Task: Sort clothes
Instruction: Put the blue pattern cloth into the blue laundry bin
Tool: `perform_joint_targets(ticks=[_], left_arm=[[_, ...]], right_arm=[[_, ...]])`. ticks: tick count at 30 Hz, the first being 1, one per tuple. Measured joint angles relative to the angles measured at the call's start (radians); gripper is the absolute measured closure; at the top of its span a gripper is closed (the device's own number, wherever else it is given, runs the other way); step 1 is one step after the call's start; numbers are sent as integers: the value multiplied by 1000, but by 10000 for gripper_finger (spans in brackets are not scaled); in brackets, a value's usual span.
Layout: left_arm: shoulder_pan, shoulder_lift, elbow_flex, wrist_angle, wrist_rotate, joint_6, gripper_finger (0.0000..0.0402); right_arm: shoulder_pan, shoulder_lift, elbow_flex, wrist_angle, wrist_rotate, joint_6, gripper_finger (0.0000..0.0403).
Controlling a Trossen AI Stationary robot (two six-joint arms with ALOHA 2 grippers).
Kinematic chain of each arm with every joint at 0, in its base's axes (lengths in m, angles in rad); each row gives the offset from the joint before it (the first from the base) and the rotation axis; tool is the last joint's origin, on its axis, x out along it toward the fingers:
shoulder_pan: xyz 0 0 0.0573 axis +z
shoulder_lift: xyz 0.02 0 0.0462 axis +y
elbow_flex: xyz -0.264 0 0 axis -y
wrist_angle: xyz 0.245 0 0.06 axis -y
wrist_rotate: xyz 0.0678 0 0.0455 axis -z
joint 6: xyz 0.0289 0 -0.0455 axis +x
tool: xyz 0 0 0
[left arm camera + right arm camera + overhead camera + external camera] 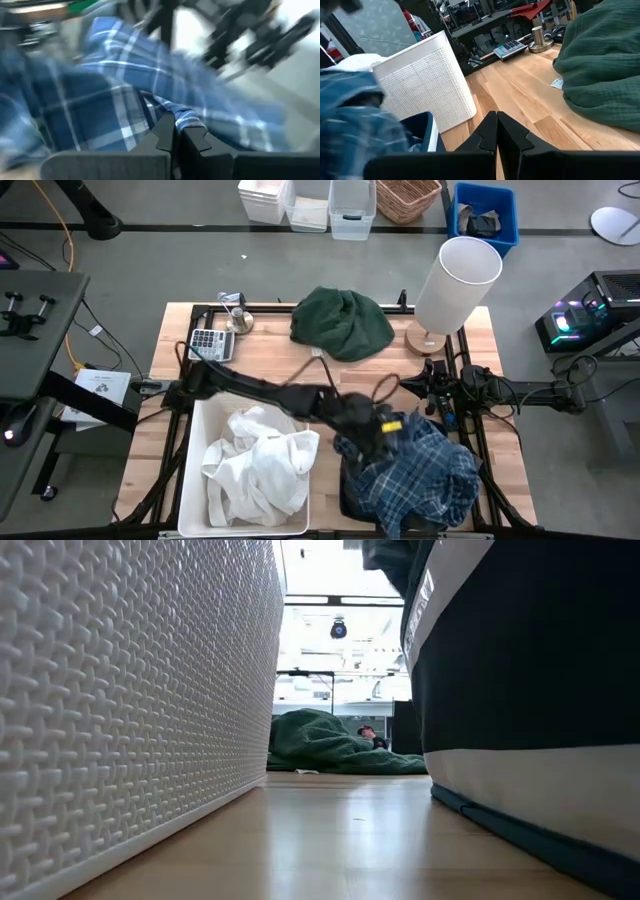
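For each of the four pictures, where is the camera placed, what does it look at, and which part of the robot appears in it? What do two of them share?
High view: above the table, looking straight down; both arms show, the left gripper over the plaid shirt.
Low view: at table-top height, between the white bin and the navy bin, facing the green garment; no arm shows.
Left wrist view: on the left arm, facing the plaid shirt; its fingers pinch it.
Right wrist view: on the right arm, its fingers shut, facing the table.
Shared: the low and right wrist views both show the green garment.

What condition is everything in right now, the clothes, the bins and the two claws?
Blue-and-white plaid shirt: heaped in the navy bin, pinched by the left gripper.
White garments: crumpled inside the white plastic bin.
Dark green garment: bunched on the table.
Right gripper: shut, empty.
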Motion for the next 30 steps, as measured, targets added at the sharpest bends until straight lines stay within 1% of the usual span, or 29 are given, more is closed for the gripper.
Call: perform_joint_targets(ticks=[3,4,5,8,11,13,16,18,23,26,30], left_arm=[[-23,77,3,169,146,-177,401],[-28,106,3,203,184,-231,401],[-33,133,3,219,196,-280,401],[-38,212,3,177,175,-372,401],[-32,278,5,78,128,-463,401],[-24,307,8,-6,121,-505,401],[-13,331,11,-98,122,-521,401],[-5,333,10,-145,130,-501,401],[13,295,2,-120,141,-461,397],[26,270,-3,-101,147,-454,381],[47,230,-4,-79,239,-463,340]], right_arm=[[0,0,0,0,0,0,402],[0,0,0,0,0,0,402],[0,1,0,0,0,0,402],[0,0,0,0,0,0,402],[0,0,0,0,0,0,402],[0,0,0,0,0,0,402],[0,0,0,0,0,0,402],[0,0,0,0,0,0,402],[0,0,0,0,0,0,402],[0,0,0,0,0,0,402],[0,0,0,0,0,0,402]])
